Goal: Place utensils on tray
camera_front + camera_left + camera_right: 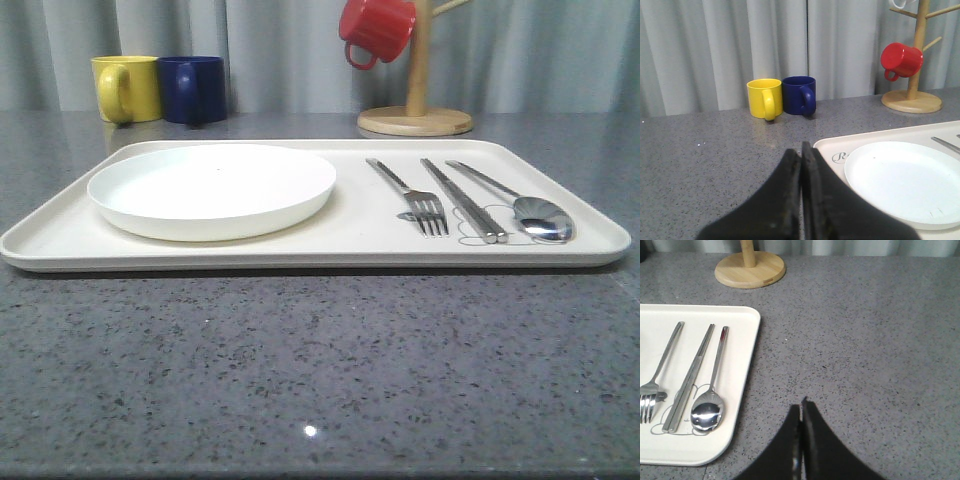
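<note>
Both black grippers, left point(801, 150) and right point(801, 407), are showing fingers pressed together over grey stone. The cream rectangular tray point(340, 247) is carrying a round white plate point(212, 188), silver fork point(410, 197), flat metal chopsticks point(462, 199) and spoon point(522, 204); the left wrist view is adding "R" script

One cream tray point(60, 240) sits on the table point(320, 370). On it are one white plate point(212, 188), one fork point(410, 197), one pair of chopsticks point(462, 199) and one spoon point(525, 206). There are three coloured mugs: one yellow mug point(127, 88), one blue mug point(192, 89) and one red mug point(375, 30). One wooden mug stand point(415, 110) is present. Two pincers appear, the left pincer point(801, 165) and the right pincer point(801, 420).
</note>
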